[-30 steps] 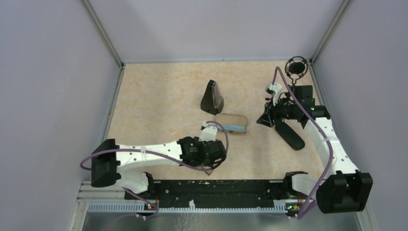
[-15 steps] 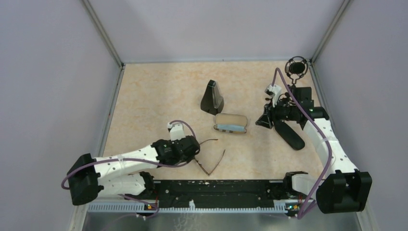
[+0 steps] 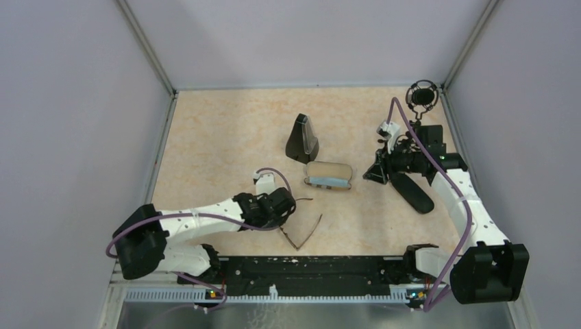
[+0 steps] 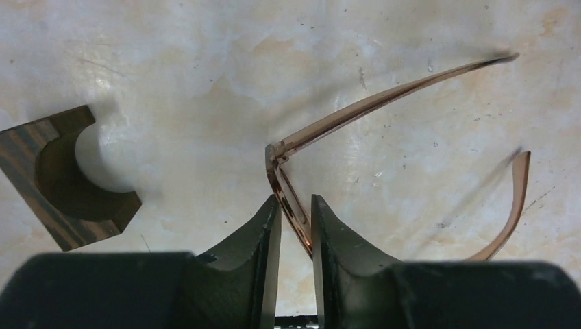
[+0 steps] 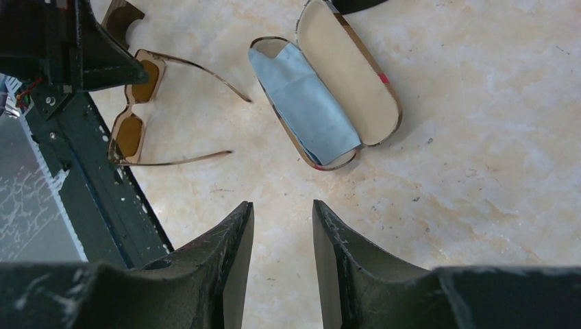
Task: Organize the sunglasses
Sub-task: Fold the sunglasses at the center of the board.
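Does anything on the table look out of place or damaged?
The sunglasses lie unfolded, both temples spread, close to the near edge of the table, apart from the open case. Nothing looks broken or spilled.

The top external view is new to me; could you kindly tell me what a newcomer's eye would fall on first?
The amber-lensed sunglasses lie with temples spread near the front edge of the table, and the left gripper has its fingers either side of their frame. Behind them, mid-table, an open case shows a blue cloth, with a black triangular case standing beyond it.
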`<act>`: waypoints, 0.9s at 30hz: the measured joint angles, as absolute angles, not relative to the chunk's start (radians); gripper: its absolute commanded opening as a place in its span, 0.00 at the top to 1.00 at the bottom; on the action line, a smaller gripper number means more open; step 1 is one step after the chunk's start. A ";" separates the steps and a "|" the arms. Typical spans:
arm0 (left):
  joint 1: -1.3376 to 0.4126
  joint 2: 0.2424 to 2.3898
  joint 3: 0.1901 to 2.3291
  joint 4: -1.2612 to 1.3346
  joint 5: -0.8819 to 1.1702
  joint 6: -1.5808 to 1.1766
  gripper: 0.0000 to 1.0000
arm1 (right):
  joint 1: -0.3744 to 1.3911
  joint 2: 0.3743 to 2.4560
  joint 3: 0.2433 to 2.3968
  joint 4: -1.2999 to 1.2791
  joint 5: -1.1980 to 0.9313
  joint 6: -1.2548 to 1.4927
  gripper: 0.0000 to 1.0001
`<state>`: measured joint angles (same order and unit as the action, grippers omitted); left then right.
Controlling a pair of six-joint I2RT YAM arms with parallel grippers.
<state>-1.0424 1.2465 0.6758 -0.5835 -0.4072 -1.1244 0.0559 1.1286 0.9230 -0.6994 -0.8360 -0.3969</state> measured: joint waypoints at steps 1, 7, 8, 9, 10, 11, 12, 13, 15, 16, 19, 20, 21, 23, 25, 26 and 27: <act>-1.041 1.273 0.690 -0.586 -0.405 -1.119 0.83 | 0.056 1.129 0.923 -0.699 -0.837 -0.397 0.63; -1.040 1.312 0.734 -0.597 -0.365 -1.085 1.00 | 0.056 1.129 0.912 -0.699 -0.843 -0.403 0.69; -1.042 1.312 0.739 -0.599 -0.358 -1.076 1.00 | 0.057 1.129 0.907 -0.701 -0.846 -0.407 0.70; -1.043 1.312 0.745 -0.597 -0.353 -1.065 1.00 | 0.059 1.129 0.903 -0.701 -0.850 -0.410 0.72; -1.044 1.311 0.750 -0.596 -0.350 -1.059 1.00 | 0.067 1.129 0.901 -0.703 -0.850 -0.410 0.73; -1.047 1.307 0.753 -0.589 -0.345 -1.044 1.00 | 0.080 1.129 0.897 -0.698 -0.846 -0.408 0.76; -1.051 1.300 0.753 -0.584 -0.342 -1.033 1.00 | 0.101 1.129 0.896 -0.699 -0.837 -0.407 0.79; -1.058 1.290 0.753 -0.578 -0.337 -1.018 1.00 | 0.139 1.132 0.896 -0.696 -0.820 -0.406 0.82; -1.073 1.263 0.753 -0.561 -0.334 -0.991 1.00 | 0.246 1.147 0.896 -0.680 -0.778 -0.399 0.86; -1.078 1.249 0.753 -0.548 -0.332 -0.981 1.00 | 0.289 1.159 0.897 -0.673 -0.765 -0.396 0.88; -1.085 1.206 0.752 -0.496 -0.322 -0.957 1.00 | 0.424 1.213 0.898 -0.649 -0.715 -0.382 0.89; -1.085 1.194 0.752 -0.477 -0.318 -0.950 1.00 | 0.464 1.233 0.900 -0.640 -0.689 -0.381 0.90; -1.086 1.180 0.752 -0.453 -0.310 -0.943 1.00 | 0.505 1.256 0.900 -0.628 -0.663 -0.380 0.91; -1.086 1.166 0.751 -0.416 -0.303 -0.937 1.00 | 0.576 1.292 0.909 -0.620 -0.624 -0.380 0.92; -1.086 1.162 0.751 -0.396 -0.302 -0.935 1.00 | 0.641 1.318 0.921 -0.612 -0.596 -0.380 0.92; -1.086 1.162 0.751 -0.390 -0.302 -0.933 1.00 | 0.676 1.323 0.925 -0.611 -0.585 -0.381 0.92; -1.086 1.162 0.751 -0.389 -0.300 -0.932 1.00 | 0.707 1.323 0.926 -0.609 -0.578 -0.381 0.93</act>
<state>-1.0863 1.1622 0.7513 -0.3885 -0.3000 -0.9321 0.7071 1.3228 0.9260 -0.6090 -0.5777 -0.3813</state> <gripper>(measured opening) 0.025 0.082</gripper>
